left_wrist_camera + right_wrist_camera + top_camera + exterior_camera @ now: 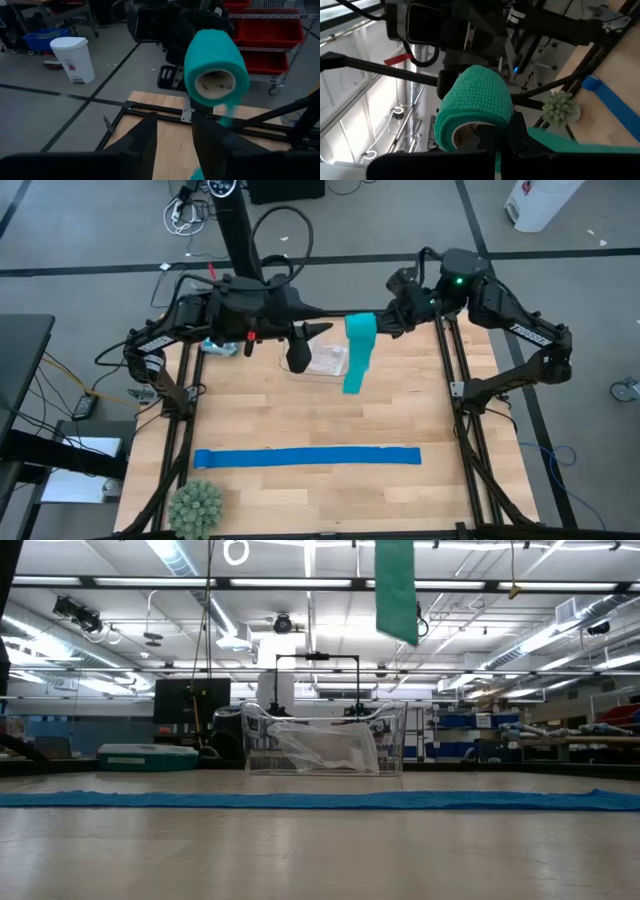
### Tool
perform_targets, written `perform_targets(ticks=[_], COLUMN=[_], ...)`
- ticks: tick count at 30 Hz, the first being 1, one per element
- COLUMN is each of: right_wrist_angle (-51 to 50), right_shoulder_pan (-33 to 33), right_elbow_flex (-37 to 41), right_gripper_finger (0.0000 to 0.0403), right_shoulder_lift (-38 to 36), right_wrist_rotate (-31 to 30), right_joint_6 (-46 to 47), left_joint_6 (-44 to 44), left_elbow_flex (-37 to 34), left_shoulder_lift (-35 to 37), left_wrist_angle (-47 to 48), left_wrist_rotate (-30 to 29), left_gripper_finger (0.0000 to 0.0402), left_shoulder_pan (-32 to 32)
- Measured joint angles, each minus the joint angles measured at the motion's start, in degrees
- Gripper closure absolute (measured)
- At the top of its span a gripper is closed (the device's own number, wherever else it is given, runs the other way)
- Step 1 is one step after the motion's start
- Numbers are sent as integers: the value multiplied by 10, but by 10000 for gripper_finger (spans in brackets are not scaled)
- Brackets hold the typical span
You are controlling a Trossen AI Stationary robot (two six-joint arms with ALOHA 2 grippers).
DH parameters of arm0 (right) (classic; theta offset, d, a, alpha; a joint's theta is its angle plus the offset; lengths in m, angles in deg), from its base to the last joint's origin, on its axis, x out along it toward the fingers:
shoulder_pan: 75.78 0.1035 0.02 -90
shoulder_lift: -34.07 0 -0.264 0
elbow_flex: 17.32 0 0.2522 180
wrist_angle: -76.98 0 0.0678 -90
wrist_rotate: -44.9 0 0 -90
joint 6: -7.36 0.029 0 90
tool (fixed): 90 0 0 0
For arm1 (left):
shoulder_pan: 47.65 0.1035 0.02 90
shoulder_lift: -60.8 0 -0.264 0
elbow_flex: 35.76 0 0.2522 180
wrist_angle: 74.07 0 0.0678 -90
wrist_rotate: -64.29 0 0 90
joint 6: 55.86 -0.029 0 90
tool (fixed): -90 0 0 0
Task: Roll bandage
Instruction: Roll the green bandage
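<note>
Teal bandage (359,348) hangs clear above table (330,420) from right gripper (385,322).

Bandage (359,350) hangs above the table (400,500) (clear container (328,361) beside).

No text, label, brand or number can be read on anything here.
</note>
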Motion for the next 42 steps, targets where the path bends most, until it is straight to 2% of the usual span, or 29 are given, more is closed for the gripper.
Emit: perform_targets(ticks=[15,32,35,42], right_wrist_angle=[76,68,71,65], right_shoulder_pan=[16,-3,-8,-20], right_elbow_flex=[24,24,24,25], right_gripper_finger=[403,403,403,403], right_shoulder_lift=[34,39,40,36], right_wrist_rotate=[-4,2,0,15], right_joint_6=[7,-16,-17,-19], left_joint_6=[-2,16,17,19], left_elbow_flex=[-1,-2,-2,-3], left_shoulder_lift=[-9,-10,-10,-11], left_wrist_angle=[2,9,6,9], left_wrist_rotate=[-2,-2,20,24], left_gripper_finger=[273,273,273,273], left_shoulder_pan=[0,0,0,-1])
